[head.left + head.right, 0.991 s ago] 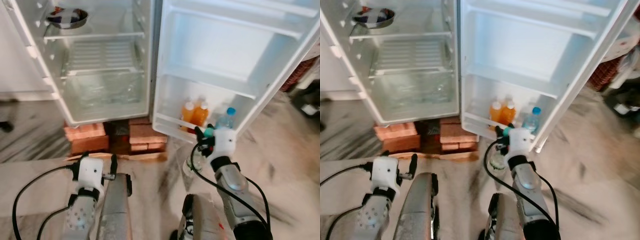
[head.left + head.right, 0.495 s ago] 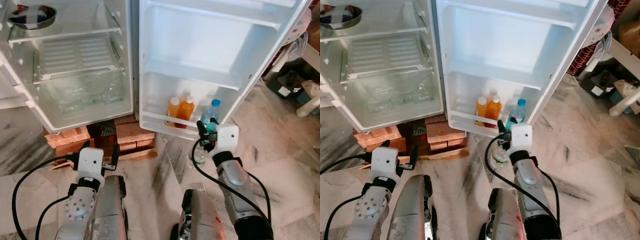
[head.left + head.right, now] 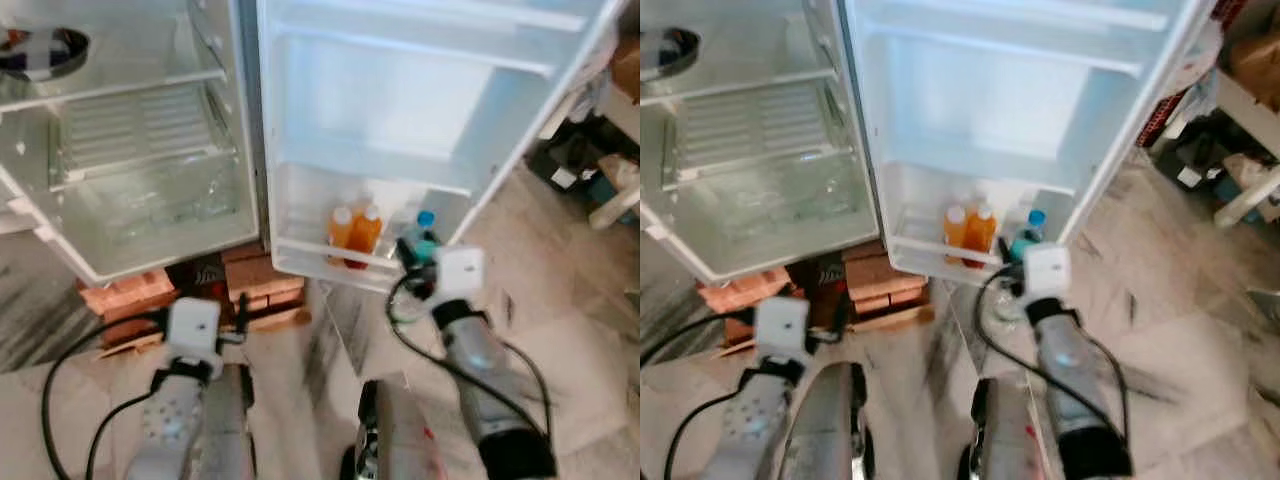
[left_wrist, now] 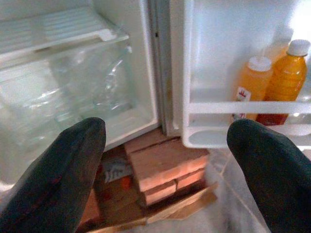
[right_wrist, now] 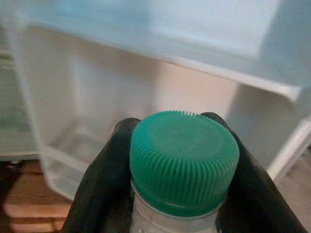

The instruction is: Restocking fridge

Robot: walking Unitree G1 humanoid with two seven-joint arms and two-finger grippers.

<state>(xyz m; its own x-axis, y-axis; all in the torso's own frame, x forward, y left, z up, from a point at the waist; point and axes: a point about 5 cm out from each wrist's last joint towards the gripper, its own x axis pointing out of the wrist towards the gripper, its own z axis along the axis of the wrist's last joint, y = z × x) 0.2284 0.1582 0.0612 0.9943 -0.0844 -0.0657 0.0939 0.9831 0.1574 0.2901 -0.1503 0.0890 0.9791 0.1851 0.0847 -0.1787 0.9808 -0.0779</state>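
The fridge stands open, and its door's lower shelf [image 3: 322, 262] holds two orange juice bottles [image 3: 352, 232] and a blue-capped water bottle [image 3: 424, 221]. My right gripper [image 3: 414, 262] is just in front of that shelf's right end, shut on a clear bottle with a green cap [image 5: 183, 161]; its fingers [image 5: 103, 180] squeeze the neck just under the cap. My left gripper [image 4: 167, 128] is open and holds nothing, low in front of the fridge's bottom edge. The juice bottles [image 4: 252, 83] also appear in the left wrist view.
Inside the fridge are wire and glass shelves, a clear crisper drawer [image 3: 150, 200] and a dark bowl [image 3: 42, 52] on the upper shelf. The fridge rests on red bricks [image 3: 262, 280]. Marble floor lies below; dark clutter and white furniture [image 3: 590, 165] are at the right.
The whole picture has shifted, so the camera moved: the open door now sits nearer the middle. My right gripper still holds the bottle by the lower door shelf. The left gripper stays open.
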